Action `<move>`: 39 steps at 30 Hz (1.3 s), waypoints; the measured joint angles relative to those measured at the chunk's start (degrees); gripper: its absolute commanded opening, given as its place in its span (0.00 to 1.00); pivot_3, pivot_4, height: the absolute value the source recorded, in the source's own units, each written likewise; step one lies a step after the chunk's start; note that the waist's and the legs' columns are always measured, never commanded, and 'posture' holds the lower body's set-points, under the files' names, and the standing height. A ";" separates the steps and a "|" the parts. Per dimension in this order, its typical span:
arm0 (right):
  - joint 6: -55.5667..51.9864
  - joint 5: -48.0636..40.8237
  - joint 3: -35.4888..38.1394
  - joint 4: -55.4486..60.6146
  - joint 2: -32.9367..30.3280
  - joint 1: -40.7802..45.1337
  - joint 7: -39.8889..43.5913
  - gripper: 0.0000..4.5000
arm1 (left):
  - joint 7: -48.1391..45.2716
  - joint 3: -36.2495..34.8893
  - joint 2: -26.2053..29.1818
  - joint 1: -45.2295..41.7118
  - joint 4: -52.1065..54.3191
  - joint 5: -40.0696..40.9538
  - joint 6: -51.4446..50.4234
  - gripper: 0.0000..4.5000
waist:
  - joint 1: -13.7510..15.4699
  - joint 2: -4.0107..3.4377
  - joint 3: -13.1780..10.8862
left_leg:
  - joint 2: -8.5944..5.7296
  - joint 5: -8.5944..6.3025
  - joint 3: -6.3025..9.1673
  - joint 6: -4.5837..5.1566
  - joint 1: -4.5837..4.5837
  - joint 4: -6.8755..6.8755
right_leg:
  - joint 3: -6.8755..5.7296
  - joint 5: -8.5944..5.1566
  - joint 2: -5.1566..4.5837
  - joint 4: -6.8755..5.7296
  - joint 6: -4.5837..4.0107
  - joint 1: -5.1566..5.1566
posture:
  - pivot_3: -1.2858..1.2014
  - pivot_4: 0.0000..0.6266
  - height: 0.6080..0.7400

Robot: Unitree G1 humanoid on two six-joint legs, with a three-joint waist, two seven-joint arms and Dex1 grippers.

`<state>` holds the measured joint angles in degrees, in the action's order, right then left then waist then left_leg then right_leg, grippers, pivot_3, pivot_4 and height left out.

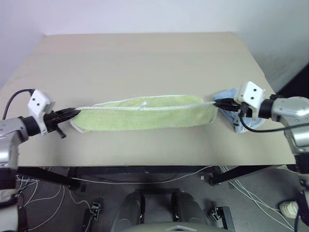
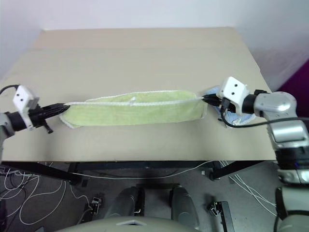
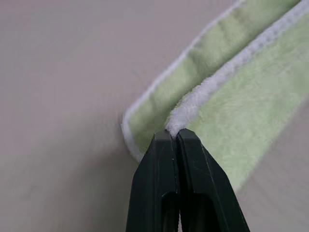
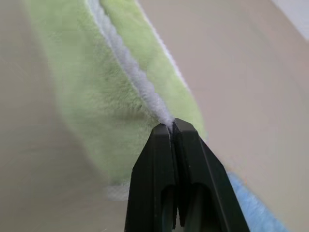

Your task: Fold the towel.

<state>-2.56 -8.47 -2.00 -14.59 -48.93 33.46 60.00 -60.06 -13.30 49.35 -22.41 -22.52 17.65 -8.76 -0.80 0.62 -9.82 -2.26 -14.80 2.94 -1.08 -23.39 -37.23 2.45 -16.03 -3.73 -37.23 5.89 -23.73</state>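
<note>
The towel point(image 1: 145, 115) lay doubled lengthwise across the table point(image 1: 145, 58), its white edges pinched at either end by the left gripper point(image 1: 72, 113) and right gripper point(image 1: 218, 102), crosswise folds seemingly remaining.

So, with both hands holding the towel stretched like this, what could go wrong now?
1. Each hand, left and right, pinches only the white edging of the long light yellow-green terry cloth towel, so a corner might slip out.
2. The small light blue towel lies right beside the right hand and could get dragged along.
</note>
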 measured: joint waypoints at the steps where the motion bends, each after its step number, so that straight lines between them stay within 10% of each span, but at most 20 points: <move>1: 1.91 1.76 -1.16 -3.68 1.32 2.29 -0.76 0.01 | 1.01 1.27 -0.78 -1.83 -2.49 -1.47 1.46 0.00 | -0.02 0.00 0.00 | 0.00 0.00 -0.01 0.00 0.01 0.00 | 0.00 0.00 0.02 -0.01 0.00 0.00 | 0.52 0.24 1.00; 16: 23.60 16.34 -7.82 -39.94 11.33 18.05 -12.32 0.01 | 14.20 8.98 -6.96 -16.80 -31.13 -14.94 18.44 0.00 | -0.34 0.01 0.00 | 0.00 0.03 -0.11 -0.02 -0.08 -0.02 | 0.07 0.00 0.07 -0.15 0.01 -0.16 | 0.52 0.24 1.00; 30: 26.47 16.24 -5.51 -42.10 11.81 18.23 -17.04 0.99 | 16.30 7.04 -7.96 -18.45 -35.67 -13.84 19.40 0.99 | -0.34 0.00 0.00 | 0.00 0.03 -0.10 -0.03 -0.10 -0.03 | 0.08 0.00 0.07 -0.34 0.01 -0.21 | 0.52 0.24 1.00; 39: 4.73 1.30 5.98 -1.03 12.52 -2.70 -19.96 0.99 | 19.38 -0.46 -6.03 -13.58 -27.86 -8.20 15.27 0.99 | -0.18 0.04 0.04 | 0.01 0.03 -0.02 -0.02 -0.21 -0.07 | 0.09 0.00 0.03 -0.52 0.01 -0.33 | 0.52 0.24 1.00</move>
<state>2.17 -7.16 3.97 -15.62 -36.41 30.76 40.04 -40.67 -13.76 43.32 -35.99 -50.39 9.45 6.50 -0.98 0.66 -9.78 -2.24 -14.77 2.92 -1.10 -23.60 -37.30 2.54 -16.03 -3.70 -37.75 5.90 -24.06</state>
